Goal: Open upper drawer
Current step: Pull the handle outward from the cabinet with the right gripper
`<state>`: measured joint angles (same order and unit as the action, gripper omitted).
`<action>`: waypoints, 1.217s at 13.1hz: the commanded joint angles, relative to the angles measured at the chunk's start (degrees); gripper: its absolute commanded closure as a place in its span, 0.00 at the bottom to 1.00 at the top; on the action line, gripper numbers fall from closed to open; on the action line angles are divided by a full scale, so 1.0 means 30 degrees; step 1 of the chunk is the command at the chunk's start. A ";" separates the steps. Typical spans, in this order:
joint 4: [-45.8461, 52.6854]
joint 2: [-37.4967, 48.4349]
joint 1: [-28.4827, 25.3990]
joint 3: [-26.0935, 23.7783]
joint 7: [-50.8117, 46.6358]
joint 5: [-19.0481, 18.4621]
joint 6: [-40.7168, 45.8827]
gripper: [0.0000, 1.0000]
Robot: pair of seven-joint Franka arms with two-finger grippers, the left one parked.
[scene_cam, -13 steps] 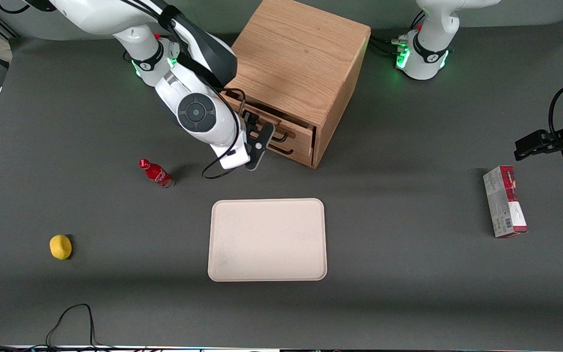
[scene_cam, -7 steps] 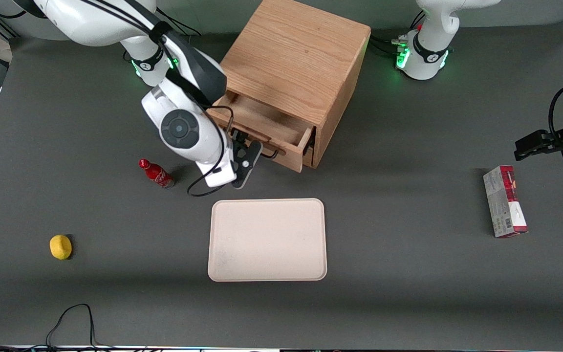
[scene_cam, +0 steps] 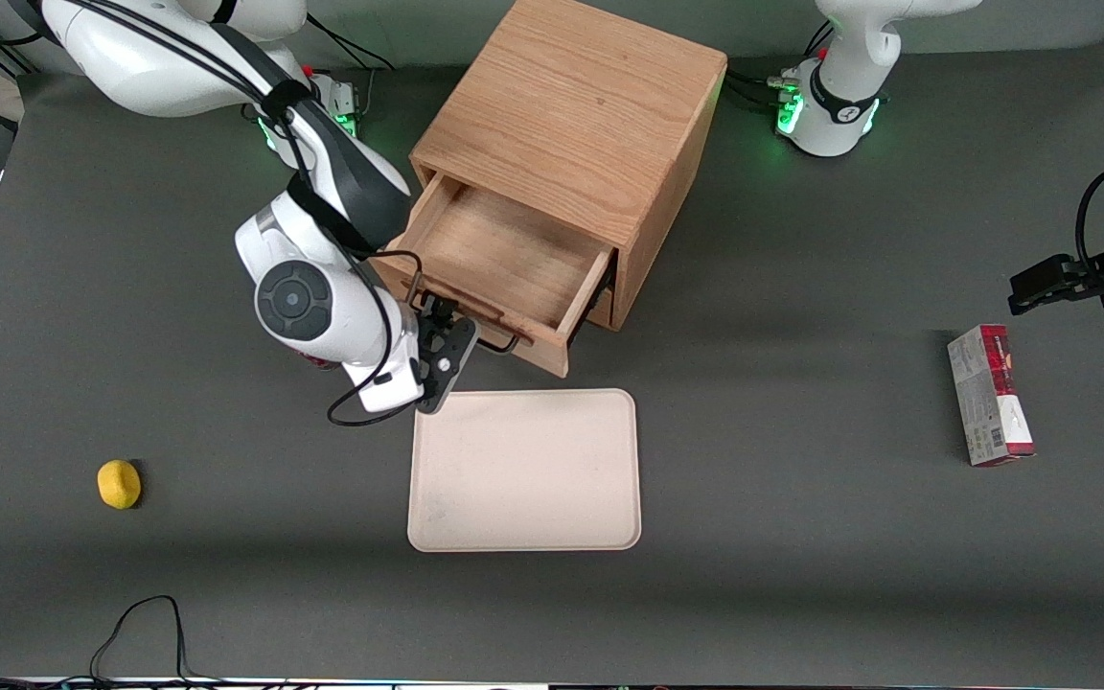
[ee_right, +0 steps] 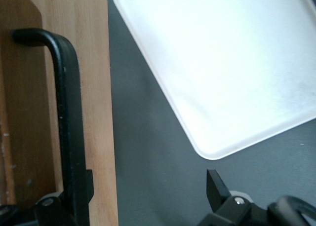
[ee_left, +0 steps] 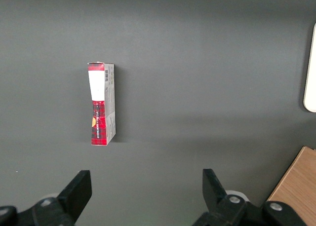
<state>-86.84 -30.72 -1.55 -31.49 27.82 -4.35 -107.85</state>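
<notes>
The oak cabinet [scene_cam: 571,115] stands at the back middle of the table. Its upper drawer [scene_cam: 504,254] is pulled far out toward the front camera, and its bare wooden inside shows. The black bar handle [scene_cam: 506,341] runs along the drawer front [ee_right: 96,112]. My right gripper [scene_cam: 445,353] sits at the handle's end toward the working arm, well above the table. It is open [ee_right: 150,181], its fingers wide apart. One fingertip [ee_right: 89,182] rests against the handle bar [ee_right: 69,122]. The other hangs over the bare table.
A cream tray [scene_cam: 523,470] [ee_right: 222,63] lies just nearer the front camera than the drawer front. A red bottle [scene_cam: 319,361] is mostly hidden under my arm. A yellow lemon [scene_cam: 119,483] lies toward the working arm's end, and a red-and-grey box [scene_cam: 990,395] [ee_left: 101,105] toward the parked arm's.
The upper drawer has slid from nearly shut to far out. My gripper moved with its handle toward the tray. My arm now covers the red bottle.
</notes>
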 commanded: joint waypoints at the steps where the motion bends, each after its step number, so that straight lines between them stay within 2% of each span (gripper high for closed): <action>1: 0.1755 -0.0656 -0.0010 0.0968 0.0424 -0.0776 -0.0028 0.00; 4: 0.2315 -0.0864 -0.0011 0.1558 0.0161 -0.0804 -0.0027 0.00; 7: 0.3016 -0.1126 -0.0040 0.1560 0.0131 -0.1390 -0.0057 0.00; 13: 0.5011 -0.2358 -0.0040 0.1560 0.0160 -0.1128 -0.0057 0.00; 15: 0.5186 -0.2329 -0.0011 0.1531 0.0160 -0.0574 0.0059 0.00; 16: 0.5245 -0.2329 -0.0011 0.1559 0.0131 0.0126 0.0235 0.00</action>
<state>-75.18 -36.87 -0.96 -27.09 30.64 -4.73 -106.28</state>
